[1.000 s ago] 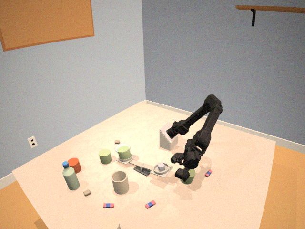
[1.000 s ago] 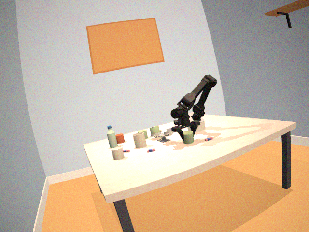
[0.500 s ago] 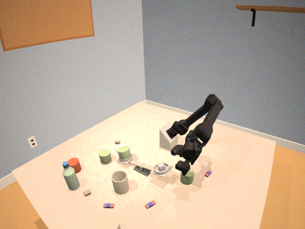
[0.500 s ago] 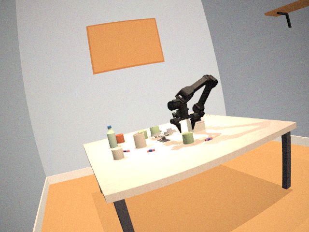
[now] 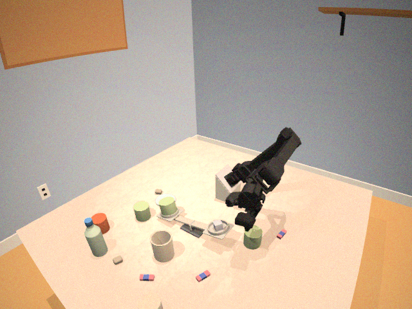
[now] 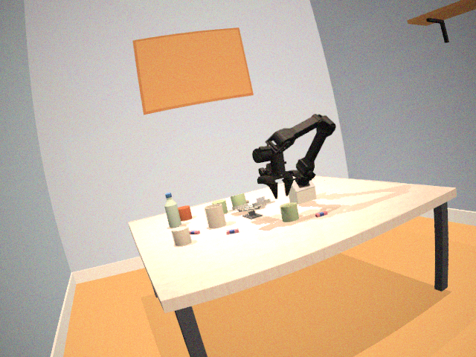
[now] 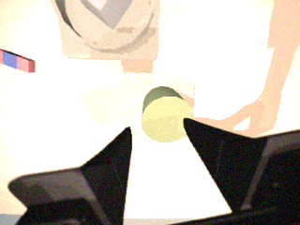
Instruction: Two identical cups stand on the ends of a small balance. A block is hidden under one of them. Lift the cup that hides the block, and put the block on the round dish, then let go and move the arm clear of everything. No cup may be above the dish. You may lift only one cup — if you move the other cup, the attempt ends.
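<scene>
Block (image 5: pixel 217 224) (image 6: pixel 261 200) (image 7: pixel 109 11) uncovered on the balance (image 5: pixel 192 230) (image 6: pixel 252 215) (image 7: pixel 110 52), dish end nearer the gripper (image 5: pixel 240 210) (image 6: pixel 281 197) (image 7: pixel 157 126); fingers part-open, nothing held. Looks rigid, probably light; best gripped low across opposite flat sides, rim avoided. Slipperiness can't be judged, wrist view being cropped.

Between the block (image 5: pixel 217 224) (image 7: pixel 110 11) in its near pan and the green cup (image 5: pixel 252 237) (image 6: pixel 289 212) (image 7: pixel 167 119) on the counter (image 5: pixel 299 266) (image 6: pixel 268 253) there is a gap. Above that cup, the pincer (image 5: pixel 246 226) (image 6: pixel 281 196) (image 7: pixel 157 126) has air around its parted fingers. The block lies open from above. The far pan's cup (image 5: pixel 167 205) (image 6: pixel 238 201) has a green neighbour (image 5: pixel 142 210) beside it; the tall beige cup (image 5: pixel 162 246) (image 6: pixel 215 216) stands in the way in front of the balance (image 5: pixel 192 230) (image 6: pixel 252 215).
</scene>
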{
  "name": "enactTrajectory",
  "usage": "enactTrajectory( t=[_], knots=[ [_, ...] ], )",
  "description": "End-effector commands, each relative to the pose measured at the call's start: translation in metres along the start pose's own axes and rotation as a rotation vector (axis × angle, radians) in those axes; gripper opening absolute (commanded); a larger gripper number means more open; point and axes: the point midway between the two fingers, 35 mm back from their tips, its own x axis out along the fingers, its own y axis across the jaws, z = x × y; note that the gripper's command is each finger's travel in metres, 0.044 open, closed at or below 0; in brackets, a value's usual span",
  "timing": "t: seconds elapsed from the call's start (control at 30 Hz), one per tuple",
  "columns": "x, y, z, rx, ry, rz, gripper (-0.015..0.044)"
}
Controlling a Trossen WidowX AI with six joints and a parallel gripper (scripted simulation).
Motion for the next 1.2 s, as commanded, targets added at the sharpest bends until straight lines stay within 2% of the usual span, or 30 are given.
enactTrajectory(
  t=[0.0,1.17],
  knots=[
    [-0.005,0.007,0.005,-0.13,-0.009,0.013,0.026],
    [-0.023,0.031,0.078,-1.226,-0.07,-0.042,0.026]
  ],
)
